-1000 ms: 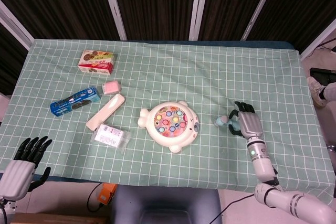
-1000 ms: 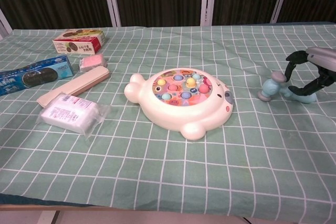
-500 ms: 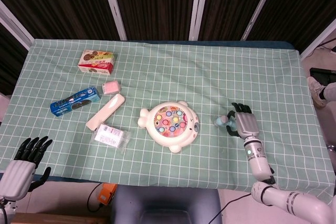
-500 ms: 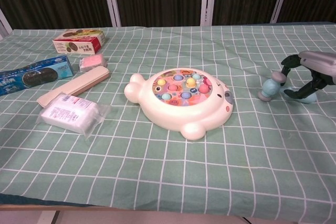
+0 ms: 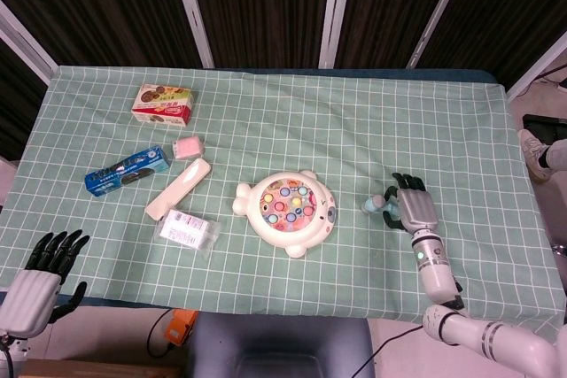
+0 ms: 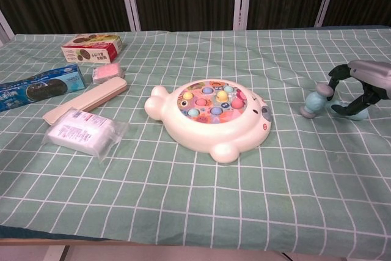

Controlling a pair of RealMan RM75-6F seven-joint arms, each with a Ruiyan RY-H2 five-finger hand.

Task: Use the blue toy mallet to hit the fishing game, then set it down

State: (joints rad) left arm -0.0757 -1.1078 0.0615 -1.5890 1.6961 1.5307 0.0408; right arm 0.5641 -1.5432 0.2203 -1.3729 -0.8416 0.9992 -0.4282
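The blue toy mallet lies on the checked cloth right of the fishing game, its head pointing toward the game. My right hand arches over the handle with its fingers curled around it; the handle is mostly hidden under the hand. From the head view, the mallet pokes out left of my right hand, and the fishing game sits at the table's middle. My left hand hangs off the table's front left corner, fingers apart and holding nothing.
On the left lie a cookie box, a blue biscuit pack, a pink block, a long cream case and a clear wrapped packet. The table's right edge is well away from my right hand.
My right hand has barely moved over the mallet, and its fingers have stayed curled around the handle. The mallet and my left hand have stayed put.
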